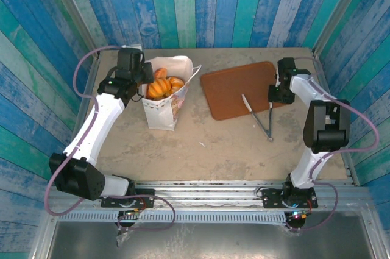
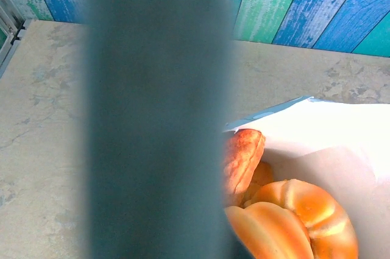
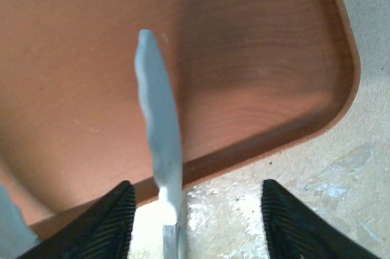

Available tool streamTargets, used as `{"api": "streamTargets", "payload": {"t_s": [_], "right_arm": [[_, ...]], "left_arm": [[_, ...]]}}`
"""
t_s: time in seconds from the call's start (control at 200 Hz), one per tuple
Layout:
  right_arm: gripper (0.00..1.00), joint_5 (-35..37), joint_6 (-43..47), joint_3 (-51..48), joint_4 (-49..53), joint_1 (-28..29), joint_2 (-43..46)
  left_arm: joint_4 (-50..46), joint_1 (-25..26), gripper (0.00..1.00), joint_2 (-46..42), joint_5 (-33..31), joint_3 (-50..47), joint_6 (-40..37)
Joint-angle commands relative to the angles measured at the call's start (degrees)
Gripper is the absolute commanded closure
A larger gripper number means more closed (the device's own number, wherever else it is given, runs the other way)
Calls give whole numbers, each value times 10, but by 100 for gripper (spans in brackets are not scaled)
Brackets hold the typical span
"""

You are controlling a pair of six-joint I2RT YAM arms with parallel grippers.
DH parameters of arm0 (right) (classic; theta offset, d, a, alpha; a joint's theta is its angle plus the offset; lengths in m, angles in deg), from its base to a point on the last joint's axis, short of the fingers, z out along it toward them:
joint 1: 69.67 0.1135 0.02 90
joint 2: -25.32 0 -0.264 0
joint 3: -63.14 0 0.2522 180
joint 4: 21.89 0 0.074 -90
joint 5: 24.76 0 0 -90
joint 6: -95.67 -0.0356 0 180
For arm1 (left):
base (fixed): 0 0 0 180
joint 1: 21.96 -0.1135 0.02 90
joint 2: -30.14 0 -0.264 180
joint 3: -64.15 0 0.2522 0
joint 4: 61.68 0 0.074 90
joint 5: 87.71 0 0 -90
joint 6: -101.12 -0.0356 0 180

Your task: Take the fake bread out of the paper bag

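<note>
On the beige bench (image 1: pixel 231 143), a tug from the shut left hand (image 1: pixel 146 75) could topple the white paper bag (image 1: pixel 161 113) of glossy plastic bread (image 1: pixel 163 86); the right hand (image 1: pixel 274 94) gapes empty.

The paper bag (image 1: pixel 163 114) stood upright on the left half of the table (image 1: pixel 231 143), its mouth open to the top. It was white, with reddish print on its near wall. The fake bread (image 1: pixel 163 86) lay inside it: glossy golden-orange pieces heaped just below the rim. Seen close, a ridged bun (image 2: pixel 298 216) rested against a longer, browner loaf (image 2: pixel 244 155) — both beside the bag's white inner wall.
</note>
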Motion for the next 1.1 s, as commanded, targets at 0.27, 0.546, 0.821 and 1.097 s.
{"api": "streamTargets", "payload": {"t_s": [0.27, 0.546, 0.821, 1.097], "right_arm": [[37, 11, 46, 24, -18, 22, -53], [37, 13, 42, 23, -5, 25, -79], [39, 27, 31, -8, 22, 30, -69], [41, 15, 11, -65, 32, 34, -41]], "left_arm": [[60, -6, 100, 2, 0, 5, 12], [66, -8, 100, -6, 3, 1, 15], [70, -11, 100, -13, 5, -5, 20], [77, -12, 100, -16, 14, -6, 25]]}}
